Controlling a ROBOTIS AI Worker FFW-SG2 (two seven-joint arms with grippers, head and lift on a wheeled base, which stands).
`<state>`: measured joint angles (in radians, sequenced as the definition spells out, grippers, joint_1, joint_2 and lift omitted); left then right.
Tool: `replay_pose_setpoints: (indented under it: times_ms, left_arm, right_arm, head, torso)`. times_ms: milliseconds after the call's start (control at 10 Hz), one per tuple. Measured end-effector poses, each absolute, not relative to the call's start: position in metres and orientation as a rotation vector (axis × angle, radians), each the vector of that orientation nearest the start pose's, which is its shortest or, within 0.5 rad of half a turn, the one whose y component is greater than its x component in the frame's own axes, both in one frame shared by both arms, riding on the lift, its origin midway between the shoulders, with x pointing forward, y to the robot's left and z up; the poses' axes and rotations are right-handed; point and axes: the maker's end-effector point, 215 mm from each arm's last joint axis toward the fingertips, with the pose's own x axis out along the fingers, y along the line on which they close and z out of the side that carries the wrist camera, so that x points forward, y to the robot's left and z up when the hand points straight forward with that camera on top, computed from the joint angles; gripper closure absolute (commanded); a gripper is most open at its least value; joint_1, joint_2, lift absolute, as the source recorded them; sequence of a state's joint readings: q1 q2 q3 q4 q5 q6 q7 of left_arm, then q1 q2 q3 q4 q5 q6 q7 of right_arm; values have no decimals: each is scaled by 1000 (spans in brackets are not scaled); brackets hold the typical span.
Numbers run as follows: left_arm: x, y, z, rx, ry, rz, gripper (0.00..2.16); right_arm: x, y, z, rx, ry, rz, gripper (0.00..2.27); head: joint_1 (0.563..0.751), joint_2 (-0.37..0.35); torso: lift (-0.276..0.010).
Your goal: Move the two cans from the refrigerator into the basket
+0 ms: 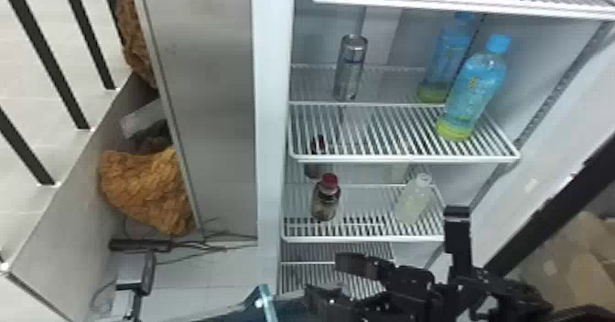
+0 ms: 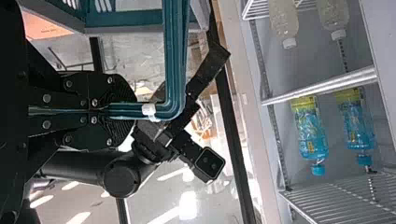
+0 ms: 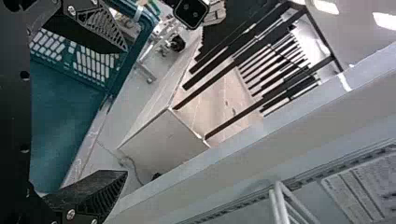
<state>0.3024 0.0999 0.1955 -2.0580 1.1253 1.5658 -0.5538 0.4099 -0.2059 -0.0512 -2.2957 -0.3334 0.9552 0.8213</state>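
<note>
The left gripper [image 2: 125, 111] holds the basket [image 2: 175, 56]; the right gripper [image 3: 126, 111] is spread wide, empty. Fetching seems in hand: next, reach for the silver can [image 1: 351, 67] on the fridge shelf [image 1: 402, 159]

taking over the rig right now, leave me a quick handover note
Left gripper: shut on the handle of the teal plastic basket.
Right gripper: open, holding nothing.
Cans: one tall silver metal can stands on the white wire shelf with the blue bottles; can't place the second.
Done: basket held; cans in it, can't tell.
Left: silver can into basket; check for the second.
</note>
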Motion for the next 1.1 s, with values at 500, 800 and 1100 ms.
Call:
replay_pose_setpoints:
  times_ms: [500, 800, 1100]
  left_arm:
    - [252, 21, -343, -1085, 989, -1156, 1199]
    - [252, 21, -342, -1086, 988, -1157, 1199]
    - [252, 20, -342, -1086, 989, -1158, 1197]
  right_arm:
    - [381, -98, -312, 255, 344, 853, 130]
    - [410, -125, -289, 199, 242, 741, 128]
    - [438, -162, -270, 152, 144, 610, 122]
  head:
    - [695, -141]
    - [695, -176]
    - [695, -232]
  torso:
    - [-35]
    - [-35]
    - [-35]
